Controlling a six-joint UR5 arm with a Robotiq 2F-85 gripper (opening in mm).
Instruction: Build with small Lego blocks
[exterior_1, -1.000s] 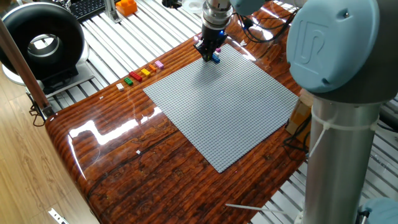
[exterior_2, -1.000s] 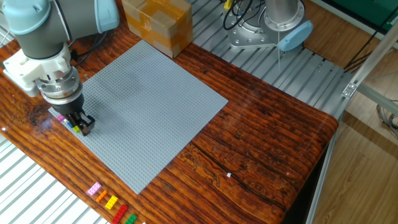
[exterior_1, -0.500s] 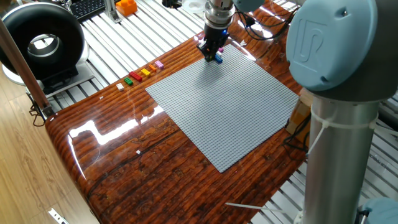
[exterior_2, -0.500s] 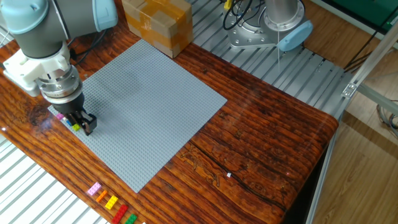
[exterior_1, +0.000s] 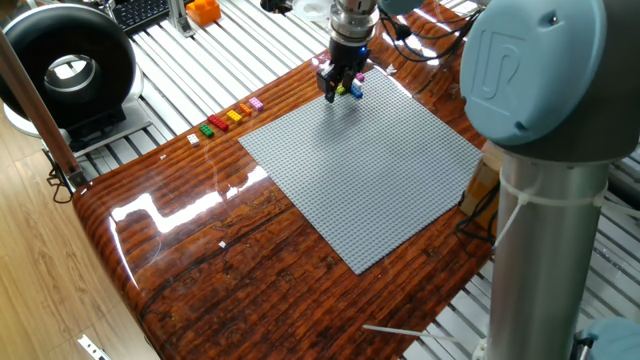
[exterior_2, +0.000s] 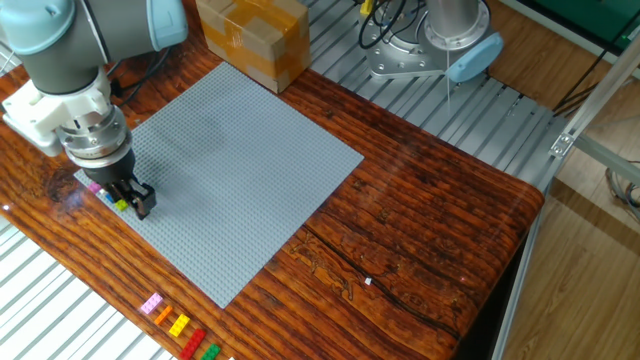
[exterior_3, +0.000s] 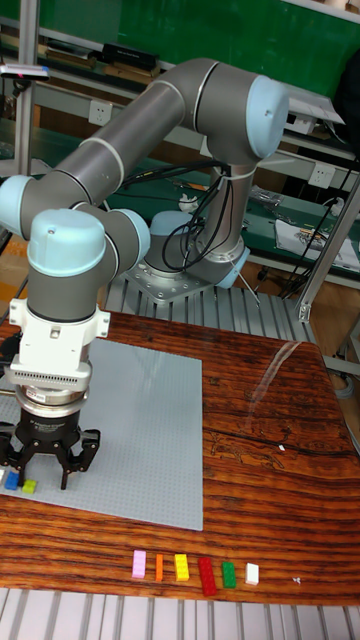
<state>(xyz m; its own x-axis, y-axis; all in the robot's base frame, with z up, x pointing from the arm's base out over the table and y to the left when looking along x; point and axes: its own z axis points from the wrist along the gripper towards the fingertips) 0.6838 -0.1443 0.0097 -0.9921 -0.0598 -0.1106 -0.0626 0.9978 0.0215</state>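
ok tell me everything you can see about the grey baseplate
The grey baseplate is a large, square, flat sheet covered in fine studs; it looks like matte plastic. It lies flat on the glossy wooden table, turned diagonally in both fixed views. A few small Lego blocks sit at one corner, where the gripper reaches down. A cardboard box stands just beyond its far corner.

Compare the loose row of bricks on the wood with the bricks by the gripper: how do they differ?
The loose row lies on bare table, clear of the arm; the bricks by the gripper sit at the baseplate edge, under the gripper. The row shows six colours, the cluster fewer. Both are tiny bricks.
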